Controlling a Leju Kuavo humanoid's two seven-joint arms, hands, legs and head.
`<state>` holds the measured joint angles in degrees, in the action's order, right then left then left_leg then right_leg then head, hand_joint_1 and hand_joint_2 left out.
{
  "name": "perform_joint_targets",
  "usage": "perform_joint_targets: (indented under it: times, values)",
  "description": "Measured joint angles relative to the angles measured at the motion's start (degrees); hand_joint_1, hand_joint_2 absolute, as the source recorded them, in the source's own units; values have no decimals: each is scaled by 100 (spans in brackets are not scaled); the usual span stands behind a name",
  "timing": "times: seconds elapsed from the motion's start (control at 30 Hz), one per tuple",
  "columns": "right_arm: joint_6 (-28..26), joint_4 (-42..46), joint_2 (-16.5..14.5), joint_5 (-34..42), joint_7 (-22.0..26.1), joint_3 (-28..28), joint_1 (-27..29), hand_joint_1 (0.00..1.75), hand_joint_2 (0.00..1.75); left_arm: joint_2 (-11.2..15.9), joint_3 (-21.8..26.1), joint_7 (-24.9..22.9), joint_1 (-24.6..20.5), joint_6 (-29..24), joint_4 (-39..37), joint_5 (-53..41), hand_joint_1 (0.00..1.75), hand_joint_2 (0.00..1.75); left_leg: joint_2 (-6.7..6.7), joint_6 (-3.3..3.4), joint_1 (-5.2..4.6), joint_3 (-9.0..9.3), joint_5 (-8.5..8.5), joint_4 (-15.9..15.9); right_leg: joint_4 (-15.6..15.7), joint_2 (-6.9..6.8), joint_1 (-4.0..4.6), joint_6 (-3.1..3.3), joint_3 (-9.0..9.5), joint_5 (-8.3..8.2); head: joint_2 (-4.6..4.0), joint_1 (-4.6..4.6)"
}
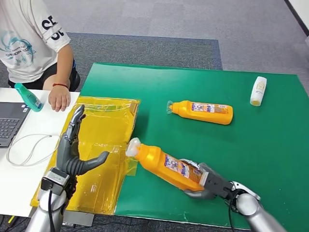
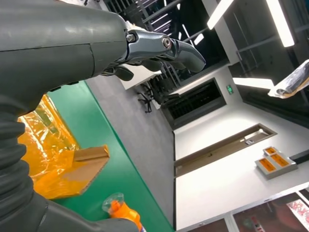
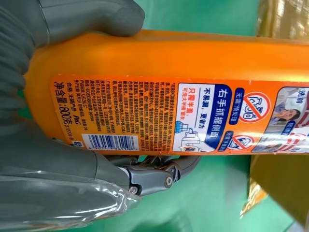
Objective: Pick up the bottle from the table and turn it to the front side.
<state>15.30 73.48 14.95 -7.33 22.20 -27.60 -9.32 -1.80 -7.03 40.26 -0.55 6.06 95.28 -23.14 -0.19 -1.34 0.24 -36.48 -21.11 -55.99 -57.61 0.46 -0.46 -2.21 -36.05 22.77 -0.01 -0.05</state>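
My right hand (image 1: pixel 204 181) grips the base end of an orange bottle (image 1: pixel 164 166), which points toward the left with its clear cap over the yellow-taped cardboard's edge. Up close, the thumb (image 3: pixel 91 17) and fingers (image 3: pixel 160 174) wrap the orange bottle (image 3: pixel 175 63), and its back label with the barcode faces the camera. A second orange bottle (image 1: pixel 202 112) lies on the green mat (image 1: pixel 255 145) farther back. My left hand (image 1: pixel 75 150) hovers above the yellow-taped cardboard with fingers spread and nothing in it; its fingers (image 2: pixel 164 48) point away.
A piece of cardboard covered in yellow tape lies across the mat's left edge. A small white bottle (image 1: pixel 258 91) lies at the back right. A person's hand (image 1: pixel 59 97) rests on the white table (image 1: pixel 21 183) beside a teal bottle (image 1: pixel 28 96), a laptop (image 1: pixel 9 123) and a cable.
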Motion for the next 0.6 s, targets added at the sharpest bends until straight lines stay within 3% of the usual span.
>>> perform_joint_targets:
  times: [0.27,0.4,0.5,0.6]
  values:
    - [403,13,-426,284,127,713,261,175,175,-24,1,0,33,103,4,40,0,175,0,1,-5,1,0,0,0,0,-5,-2,-1,-2,-1,-1]
    - [581,19,-644,454,265,953,286,175,175,-21,2,0,41,523,2,446,0,175,1,0,-5,0,1,0,0,1,-4,-2,-3,-2,-1,-1]
    - [740,50,-786,576,363,1052,265,175,175,26,-4,0,6,1720,-42,1516,0,175,1,0,-5,0,1,0,0,1,-4,-2,-5,-2,-1,-2]
    - [906,61,-922,708,400,1077,145,175,175,103,-9,2,-144,3908,-227,2718,0,175,1,0,-5,0,2,0,-2,1,-4,-2,-4,-2,0,-1]
